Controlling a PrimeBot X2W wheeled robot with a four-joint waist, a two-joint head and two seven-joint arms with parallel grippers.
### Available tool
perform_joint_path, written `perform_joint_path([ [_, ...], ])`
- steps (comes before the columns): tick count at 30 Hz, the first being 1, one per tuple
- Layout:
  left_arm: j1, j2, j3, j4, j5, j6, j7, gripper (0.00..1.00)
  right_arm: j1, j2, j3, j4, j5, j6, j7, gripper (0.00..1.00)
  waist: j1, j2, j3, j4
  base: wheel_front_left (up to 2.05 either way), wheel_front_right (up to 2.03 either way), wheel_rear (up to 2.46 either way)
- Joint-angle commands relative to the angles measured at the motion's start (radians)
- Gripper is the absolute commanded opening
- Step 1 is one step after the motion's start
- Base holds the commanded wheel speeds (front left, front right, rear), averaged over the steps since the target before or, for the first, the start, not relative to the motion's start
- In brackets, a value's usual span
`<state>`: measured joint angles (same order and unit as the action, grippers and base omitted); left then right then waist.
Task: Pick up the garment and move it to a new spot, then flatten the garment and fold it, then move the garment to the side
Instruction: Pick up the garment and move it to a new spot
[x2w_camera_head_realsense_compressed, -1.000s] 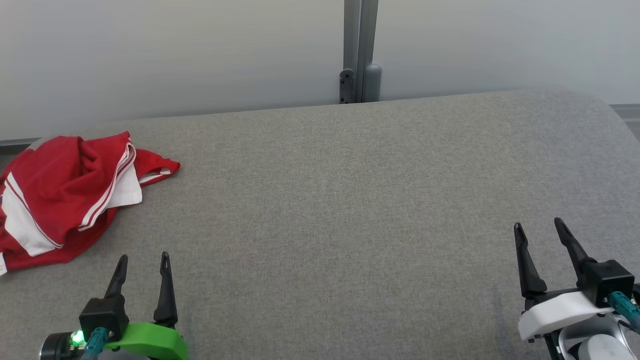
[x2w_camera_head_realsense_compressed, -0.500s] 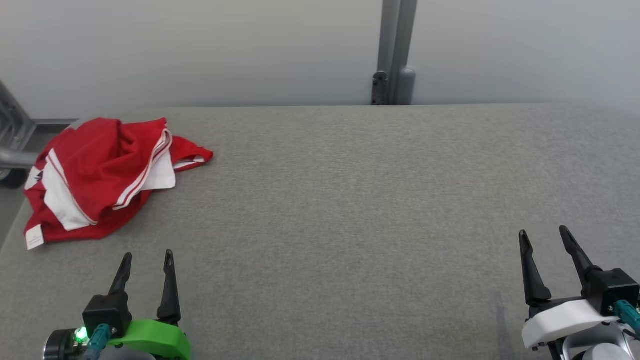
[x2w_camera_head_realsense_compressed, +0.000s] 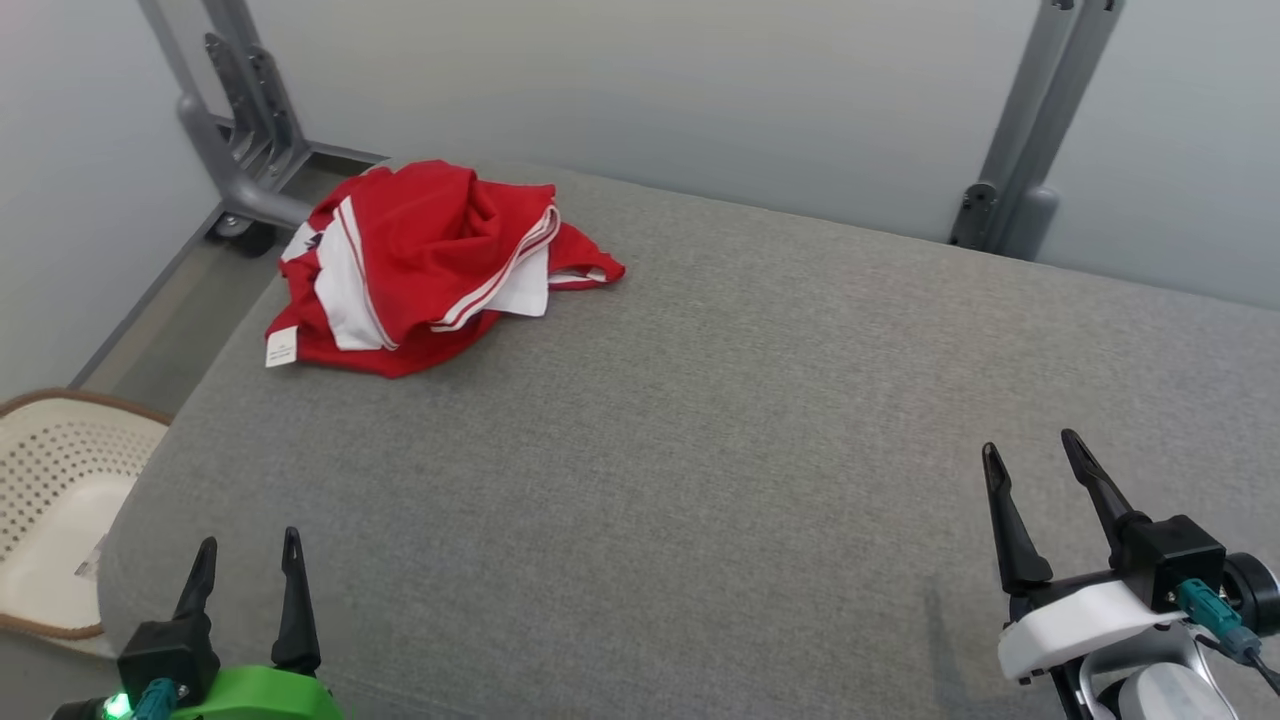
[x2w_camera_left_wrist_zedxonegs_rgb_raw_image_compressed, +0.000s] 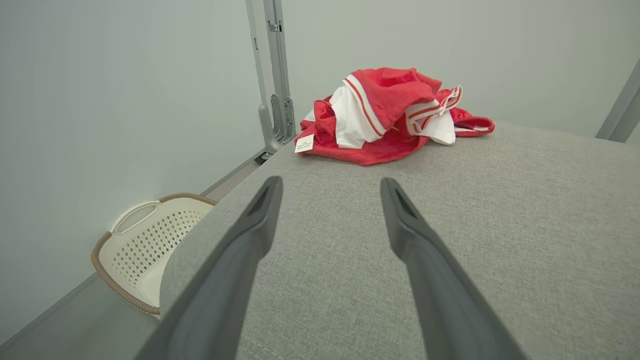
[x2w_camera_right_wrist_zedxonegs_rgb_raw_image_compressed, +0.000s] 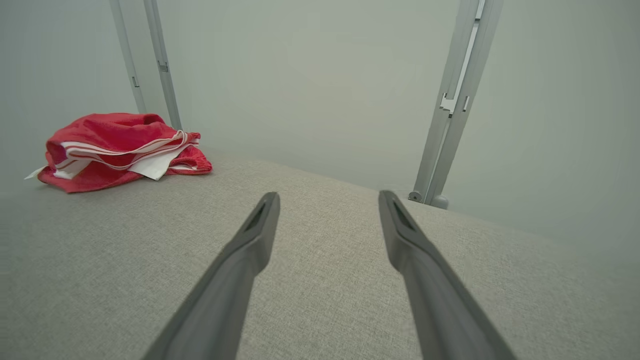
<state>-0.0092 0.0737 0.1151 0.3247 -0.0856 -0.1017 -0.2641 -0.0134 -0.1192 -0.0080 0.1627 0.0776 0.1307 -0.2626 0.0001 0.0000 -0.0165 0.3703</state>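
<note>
Two dark-fingered pincers hover low over the near edge of the grey fabric-covered bench (x2w_camera_head_realsense_compressed: 700, 420): the left pincer (x2w_camera_head_realsense_compressed: 249, 537) on its green mount and the right pincer (x2w_camera_head_realsense_compressed: 1030, 441) on its white mount. Both stand wide apart, holding and touching nothing. Beside the bench's left end, a cream perforated plastic basket with a brown rim (x2w_camera_head_realsense_compressed: 50, 480) sits on the floor. Farther off, the crumpled red garment with white panels and stripes (x2w_camera_head_realsense_compressed: 430, 260) lies at the bench's far left corner, well apart from both pincers. A small white tag (x2w_camera_head_realsense_compressed: 282, 346) shows at its near-left edge, its print too small to read. Grey metal posts (x2w_camera_head_realsense_compressed: 1020, 150) stand against the pale wall behind.
</note>
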Motion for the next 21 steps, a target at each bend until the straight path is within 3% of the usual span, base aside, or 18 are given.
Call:
perform_joint_path([
  [1, 0.007, -0.001, 0.007, 0.007, -0.018, 0.001, -0.001, 1.0, -0.013, -0.008, 0.005, -0.004, 0.005, 0.0, -0.003, 1.0, -0.0001, 0.0, 0.022, 0.047, 0.0, 0.0, 0.0],
  [9, -0.165, 0.0, -0.013, 0.064, -0.123, -0.021, 0.058, 1.0, -0.066, -0.084, 0.015, -0.03, 0.011, 0.0, -0.003, 1.0, -0.0001, 0.0, 0.179, -0.02, 0.0, 0.0, 0.0],
  [14, -0.376, 0.023, -0.061, 0.092, -0.252, -0.028, 0.248, 1.0, -0.143, -0.159, 0.026, -0.063, 0.021, 0.0, -0.003, 1.0, -0.0001, 0.0, 0.347, -0.075, 0.0, 0.0, 0.0],
  [21, -0.635, 0.116, -0.098, 0.171, -0.399, -0.029, 0.469, 1.0, -0.247, -0.221, 0.061, -0.09, 0.04, 0.0, -0.003, 1.0, -0.0001, 0.0, 0.519, -0.156, 0.0, 0.0, 0.0],
])
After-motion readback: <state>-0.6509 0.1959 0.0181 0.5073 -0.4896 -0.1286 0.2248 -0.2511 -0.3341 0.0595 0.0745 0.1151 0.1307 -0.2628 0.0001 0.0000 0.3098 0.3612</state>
